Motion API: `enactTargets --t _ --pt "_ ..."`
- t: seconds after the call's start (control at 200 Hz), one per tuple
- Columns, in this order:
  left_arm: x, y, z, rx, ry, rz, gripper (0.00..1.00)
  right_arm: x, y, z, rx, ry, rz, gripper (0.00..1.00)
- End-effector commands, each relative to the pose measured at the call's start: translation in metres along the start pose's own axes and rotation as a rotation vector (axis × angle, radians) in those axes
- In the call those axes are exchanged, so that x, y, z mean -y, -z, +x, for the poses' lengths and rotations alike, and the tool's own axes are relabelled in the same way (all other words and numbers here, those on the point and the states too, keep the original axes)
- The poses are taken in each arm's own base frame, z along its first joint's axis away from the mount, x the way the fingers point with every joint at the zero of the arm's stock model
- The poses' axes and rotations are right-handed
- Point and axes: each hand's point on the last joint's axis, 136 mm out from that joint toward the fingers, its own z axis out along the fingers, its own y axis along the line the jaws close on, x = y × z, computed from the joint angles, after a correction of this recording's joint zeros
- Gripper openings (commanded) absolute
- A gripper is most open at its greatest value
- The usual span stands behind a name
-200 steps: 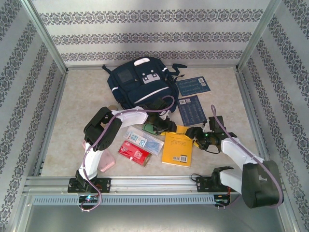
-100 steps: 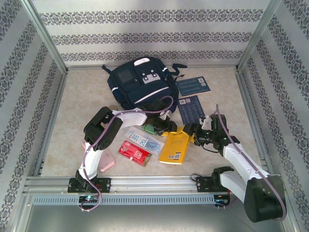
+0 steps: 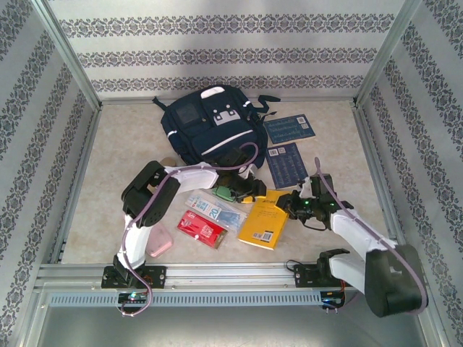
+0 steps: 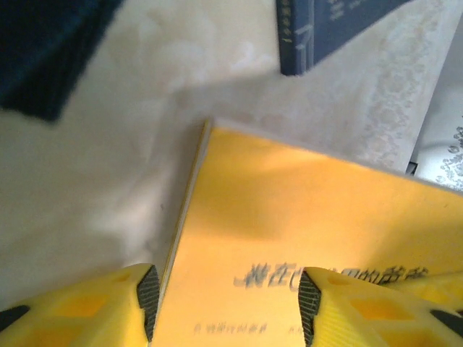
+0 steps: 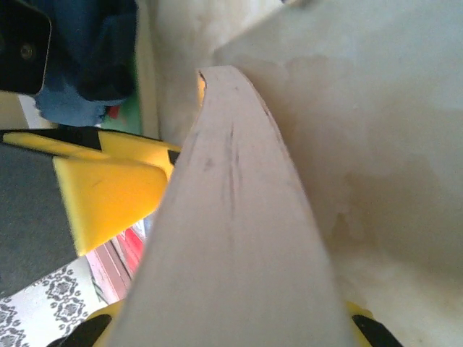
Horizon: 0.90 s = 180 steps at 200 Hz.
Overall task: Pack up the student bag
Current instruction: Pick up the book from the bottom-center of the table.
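The student bag (image 3: 213,130), navy with white stripes, lies at the back of the table; a dark corner of it (image 4: 43,50) shows in the left wrist view. A yellow book (image 3: 264,220) lies in front of it, between the arms. My right gripper (image 3: 291,204) is shut on the book's right edge, whose pale page block (image 5: 231,238) runs up between the jaws. My left gripper (image 3: 249,189) hovers open over the book's far-left corner (image 4: 304,217). Its fingertips (image 4: 148,296) straddle the spine edge without touching it.
Two dark blue books (image 3: 289,129) (image 3: 287,163) lie right of the bag, the nearer one just behind the yellow book. A blue-white pack (image 3: 215,210), a red box (image 3: 201,228) and a pink item (image 3: 160,242) lie at the front left. Metal frame rails edge the table.
My right gripper has closed on the yellow book's right edge. The book has shifted slightly left and turned. My left gripper stays over the book's corner, slightly wider.
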Motion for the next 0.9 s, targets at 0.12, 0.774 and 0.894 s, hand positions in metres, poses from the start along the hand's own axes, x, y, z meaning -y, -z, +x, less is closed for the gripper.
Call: enactTargets --t 0.12,0.774,0.894 --pt "0.033 0.095 -0.001 0.15 -0.161 0.012 0.65 -0.09 0.061 -0.014 0.179 0.25 -0.214 0.0" --pt "0.166 0.207 0.042 0.158 -0.563 0.606 0.99 -0.272 0.159 0.028 0.087 0.656 -0.766 0.0" --pt "0.179 0.222 0.055 0.148 -0.621 0.661 0.9 -0.279 0.161 0.029 0.088 0.667 -0.773 0.0"
